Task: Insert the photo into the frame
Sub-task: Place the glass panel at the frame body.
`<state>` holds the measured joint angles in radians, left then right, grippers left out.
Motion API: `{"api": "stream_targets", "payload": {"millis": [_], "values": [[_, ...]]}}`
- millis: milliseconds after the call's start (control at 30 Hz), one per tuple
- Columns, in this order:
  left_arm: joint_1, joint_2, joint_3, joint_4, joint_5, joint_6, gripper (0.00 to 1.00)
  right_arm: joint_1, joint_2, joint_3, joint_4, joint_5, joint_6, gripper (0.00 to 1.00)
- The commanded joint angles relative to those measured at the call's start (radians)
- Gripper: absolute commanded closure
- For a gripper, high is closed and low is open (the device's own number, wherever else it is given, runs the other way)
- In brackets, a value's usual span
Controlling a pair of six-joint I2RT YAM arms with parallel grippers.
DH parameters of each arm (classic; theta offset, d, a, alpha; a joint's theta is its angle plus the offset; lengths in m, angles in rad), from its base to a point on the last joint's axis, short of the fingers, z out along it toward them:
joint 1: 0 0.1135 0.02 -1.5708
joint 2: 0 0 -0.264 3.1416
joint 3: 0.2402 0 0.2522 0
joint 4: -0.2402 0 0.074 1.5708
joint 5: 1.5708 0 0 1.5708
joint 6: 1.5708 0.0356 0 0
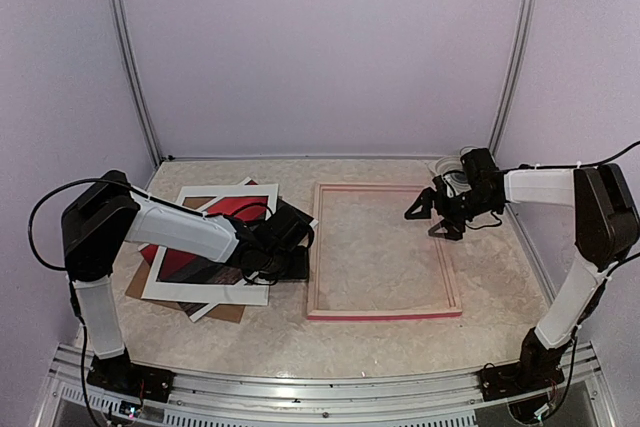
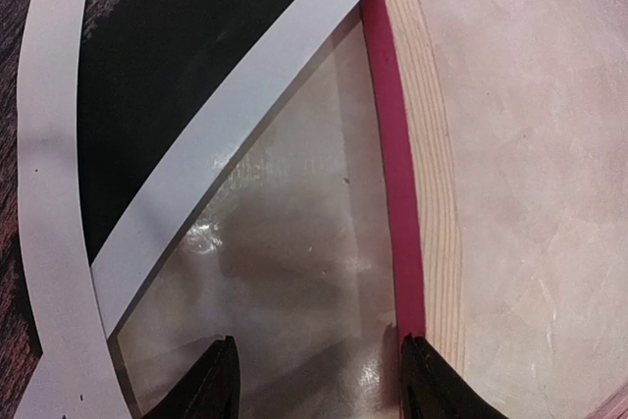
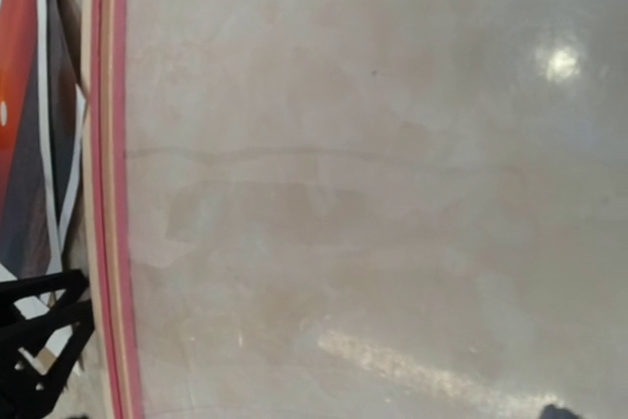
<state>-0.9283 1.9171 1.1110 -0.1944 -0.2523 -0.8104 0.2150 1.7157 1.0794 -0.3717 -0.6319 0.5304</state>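
Left fingers (image 2: 218, 382) and right fingers (image 1: 415, 210) spread empty; overlapping photos (image 1: 228, 209), one frame (image 1: 385, 314).

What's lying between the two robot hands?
The pink frame lies flat between the left hand and the right hand, with bare table showing inside it. The top view shows this best.

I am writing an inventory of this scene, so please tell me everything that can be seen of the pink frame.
The frame is a large rectangle of thin rails, bright pink on the outer edges and pale wood on the upward side. It lies flat on the table, right of centre, and the mottled surface shows inside it. Its left rail is beside the white mat; contact is unclear. The right gripper hangs above its far right part.
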Motion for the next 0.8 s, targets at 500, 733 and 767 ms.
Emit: {"api": "stream_targets", "payload": {"millis": [500,733,767], "values": [[0.0,-0.031,-0.04,0.032,0.018,-0.01,0.44,0.034,-0.037,0.051,-0.101,0.132,-0.057,0.01],[0.001,-0.032,-0.043,0.033,0.018,-0.008,0.44,0.034,-0.048,0.045,-0.117,0.167,-0.068,0.01],[0.001,-0.032,-0.043,0.033,0.017,-0.009,0.44,0.034,-0.049,0.044,-0.119,0.173,-0.07,0.01]]}}
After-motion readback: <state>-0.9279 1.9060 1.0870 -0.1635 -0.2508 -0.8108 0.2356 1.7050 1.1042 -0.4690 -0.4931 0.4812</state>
